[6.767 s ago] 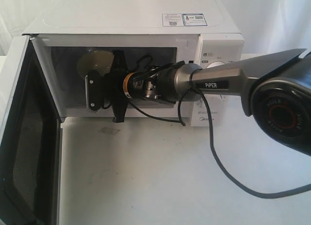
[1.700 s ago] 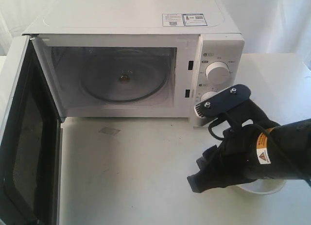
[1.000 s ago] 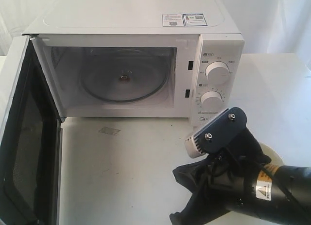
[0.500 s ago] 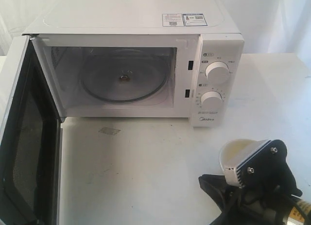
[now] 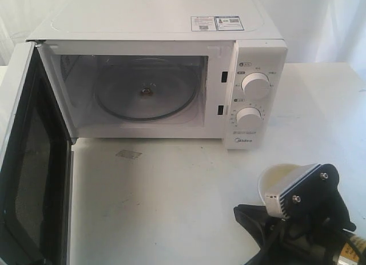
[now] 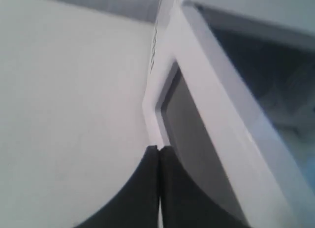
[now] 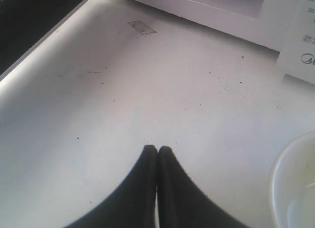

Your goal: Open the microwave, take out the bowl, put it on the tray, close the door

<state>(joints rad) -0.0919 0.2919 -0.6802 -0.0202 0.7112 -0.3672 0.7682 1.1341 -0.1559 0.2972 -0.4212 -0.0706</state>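
The white microwave (image 5: 171, 24) stands at the back with its door (image 5: 28, 162) swung wide open to the left. Only the glass turntable (image 5: 144, 96) lies in the cavity. The cream bowl (image 5: 277, 179) sits on the white surface at the near right, partly hidden behind my right wrist. My right gripper (image 5: 240, 212) is shut and empty, just left of the bowl (image 7: 295, 183), with its tips (image 7: 157, 148) over bare surface. My left gripper (image 6: 158, 148) is shut and empty, close beside the door (image 6: 197, 134). No tray shows in any view.
The control panel with two round knobs (image 5: 255, 84) faces the front right. A small grey patch (image 5: 128, 154) marks the white tabletop (image 5: 160, 208) in front of the cavity. The open door stands along the table's left side.
Over the last seconds my right arm drew back toward the near right corner, bringing the bowl out of the microwave. In the last half second almost nothing moved.
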